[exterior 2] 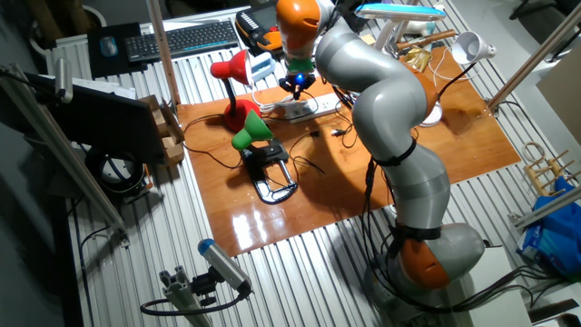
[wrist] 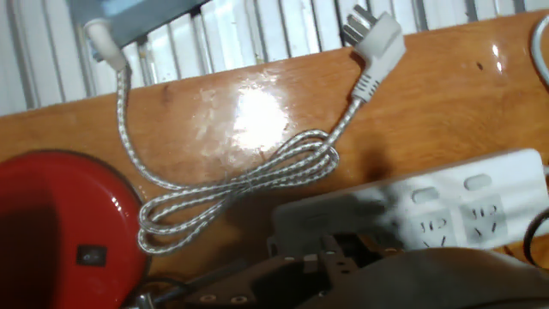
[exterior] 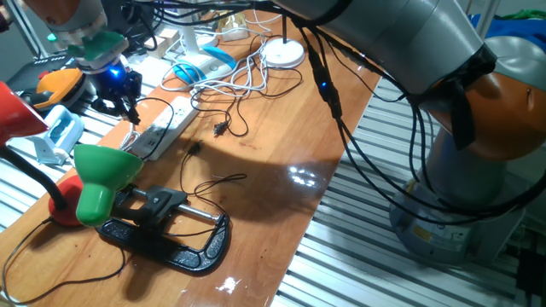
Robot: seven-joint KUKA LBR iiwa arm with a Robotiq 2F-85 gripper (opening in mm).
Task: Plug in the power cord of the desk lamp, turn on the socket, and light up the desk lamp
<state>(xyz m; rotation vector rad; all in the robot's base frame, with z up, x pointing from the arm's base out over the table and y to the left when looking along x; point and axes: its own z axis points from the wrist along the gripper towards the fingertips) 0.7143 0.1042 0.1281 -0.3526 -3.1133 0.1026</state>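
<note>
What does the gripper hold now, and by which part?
It cannot be told: the gripper sits low over the socket, and no view shows clearly what is between its fingertips.

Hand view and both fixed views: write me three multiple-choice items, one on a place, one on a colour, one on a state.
1. The gripper hangs over:
A. a keyboard
B. the red lamp base
C. the socket

2. The lamp shade beside the black clamp is:
A. blue
B. green
C. yellow

3. The white plug on the braided cord is:
A. lying loose on the table
B. pushed into an outlet
C. held between the fingers

Answers:
1. C, since one fixed view shows the fingers just above the white strip.
2. B, since the cone next to the clamp is plainly green.
3. A, since the hand view shows its prongs bare past the edge of the wood, apart from the strip.
</note>
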